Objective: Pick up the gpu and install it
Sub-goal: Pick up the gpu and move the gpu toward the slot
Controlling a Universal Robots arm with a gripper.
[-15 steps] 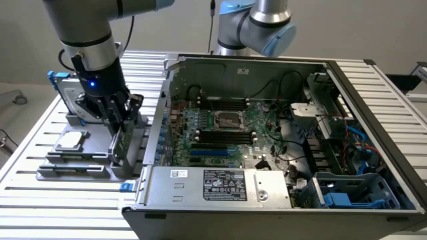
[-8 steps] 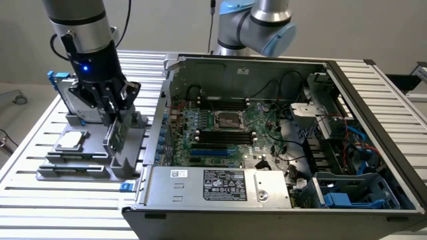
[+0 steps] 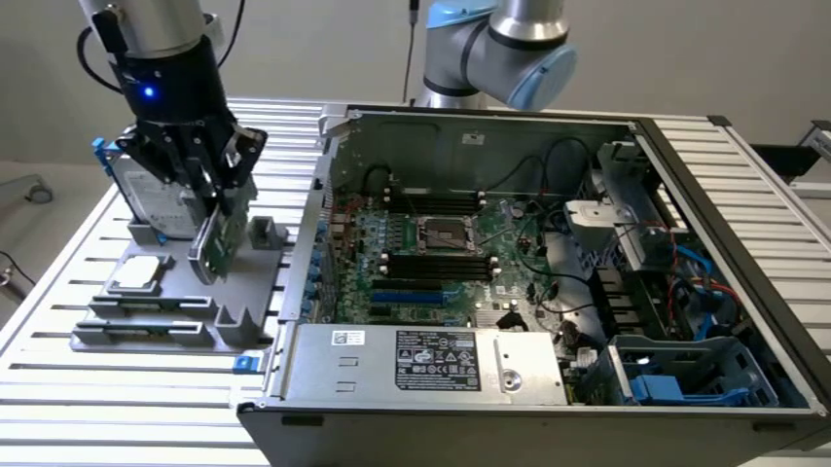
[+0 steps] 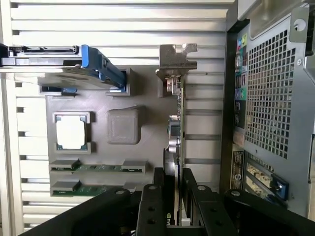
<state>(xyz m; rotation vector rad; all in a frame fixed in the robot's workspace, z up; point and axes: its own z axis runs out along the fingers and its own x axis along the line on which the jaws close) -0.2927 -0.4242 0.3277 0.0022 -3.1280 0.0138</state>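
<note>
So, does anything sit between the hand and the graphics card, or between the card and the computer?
Nothing at the hand: it grips the graphics card. The case's side wall stands between card and motherboard.

One open computer case (image 3: 429, 141), one grey tray (image 3: 247, 329), one graphics card (image 3: 217, 241), one hard drive (image 3: 147, 199), one processor chip (image 3: 140, 274), two memory sticks (image 4: 101, 167), one gripper (image 3: 216, 209).
</note>
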